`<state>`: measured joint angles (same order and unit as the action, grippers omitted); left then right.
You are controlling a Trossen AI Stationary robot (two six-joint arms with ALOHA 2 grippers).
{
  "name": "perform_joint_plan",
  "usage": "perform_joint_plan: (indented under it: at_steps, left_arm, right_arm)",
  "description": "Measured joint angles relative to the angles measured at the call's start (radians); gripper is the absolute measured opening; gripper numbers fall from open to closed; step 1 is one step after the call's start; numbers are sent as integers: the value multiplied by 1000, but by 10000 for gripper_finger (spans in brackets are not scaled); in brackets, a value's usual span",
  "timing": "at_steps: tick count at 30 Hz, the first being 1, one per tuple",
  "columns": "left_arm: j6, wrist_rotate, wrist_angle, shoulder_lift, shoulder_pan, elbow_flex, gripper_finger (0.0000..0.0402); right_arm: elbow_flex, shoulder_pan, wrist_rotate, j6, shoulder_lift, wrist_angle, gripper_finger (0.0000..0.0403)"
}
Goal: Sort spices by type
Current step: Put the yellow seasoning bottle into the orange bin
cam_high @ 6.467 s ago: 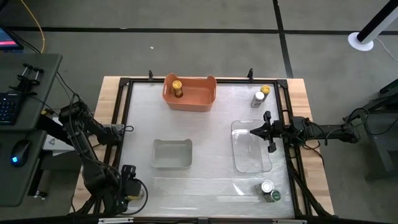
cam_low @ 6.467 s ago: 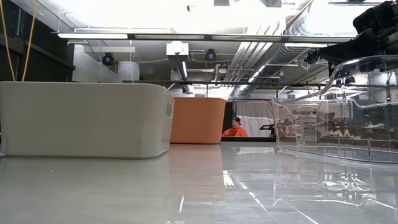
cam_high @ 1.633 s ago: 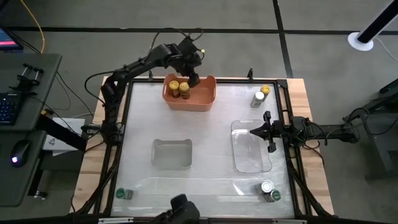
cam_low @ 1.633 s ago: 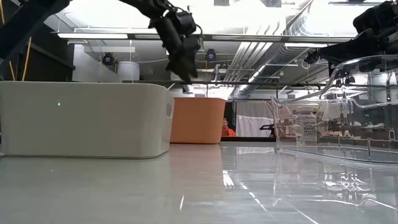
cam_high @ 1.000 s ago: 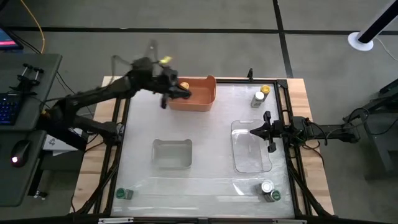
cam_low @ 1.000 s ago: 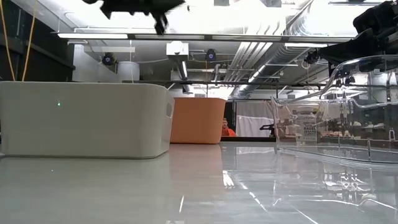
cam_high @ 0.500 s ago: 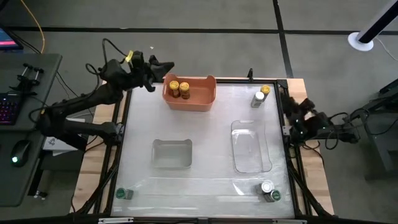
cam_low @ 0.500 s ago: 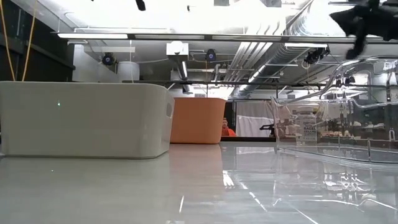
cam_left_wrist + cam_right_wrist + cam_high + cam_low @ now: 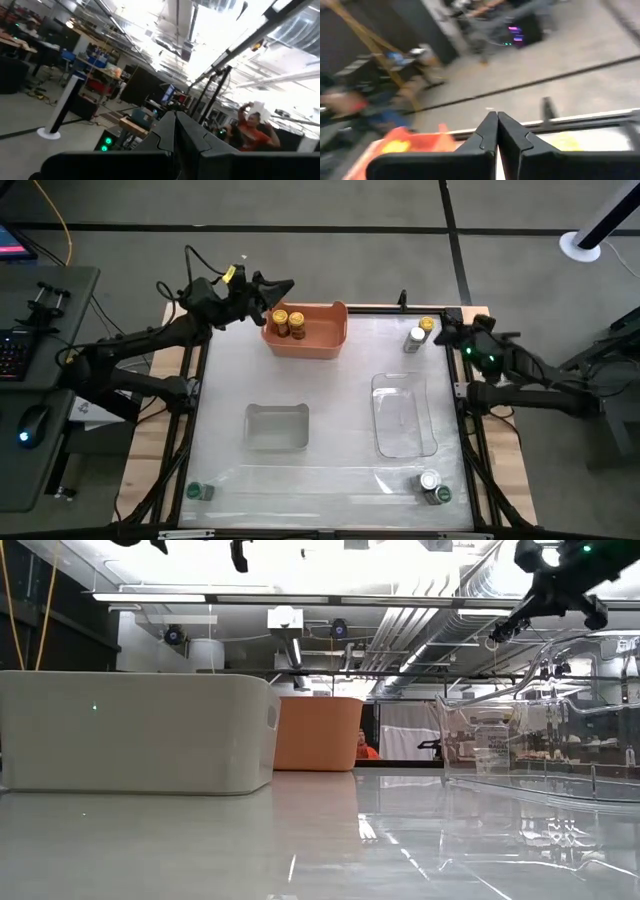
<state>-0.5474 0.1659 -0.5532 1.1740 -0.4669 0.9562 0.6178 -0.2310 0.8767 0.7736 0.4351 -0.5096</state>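
Two yellow-lidded spice jars (image 9: pixel 288 321) stand in the orange tub (image 9: pixel 325 340) at the far edge. A silver-lidded jar (image 9: pixel 416 338) and a yellow-lidded one (image 9: pixel 428 325) stand at the far right. A silver-lidded jar (image 9: pixel 429 480) and a green-lidded one (image 9: pixel 438 496) stand at the near right, and another green-lidded jar (image 9: pixel 196 491) at the near left. My left gripper (image 9: pixel 288 283) is shut and empty, raised beside the tub's far left corner. My right gripper (image 9: pixel 443 330) is shut and empty, just right of the far-right jars.
A white tub (image 9: pixel 277 427) sits left of the table's middle and a clear tub (image 9: pixel 404 415) right of it. A dark frame (image 9: pixel 330 308) runs round the table. A person in orange (image 9: pixel 252 135) shows in the room beyond.
My left gripper has risen from the table's near left corner and moved to beside the orange tub's far left corner. My right gripper has left its place over the clear tub, pulled toward the right edge, then swung toward the far edge beside the two jars there. The left one has closed; the right one stayed shut.
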Motion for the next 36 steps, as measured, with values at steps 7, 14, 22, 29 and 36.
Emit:
perform_joint_plan:
  at_steps: [7,14,22,29,36]
  left_arm:
    - [26,169,-35,0,-45,0,0]
    - [25,336,-36,-1,-108,0,0]
    - [6,536,-33,-2,-184,0,0]
    - [18,577,-12,-2,-244,0,0]
    - [26,576,-12,-2,-267,0,0]
  right_arm:
    - [193,-249,-256,-50,291,-95,1]
    - [296,-410,-385,5,517,-135,65]
    - [377,-498,-442,-15,694,-222,238]
    - [441,-555,-506,104,836,-382,293]
    - [482,-587,-495,62,967,-429,293]
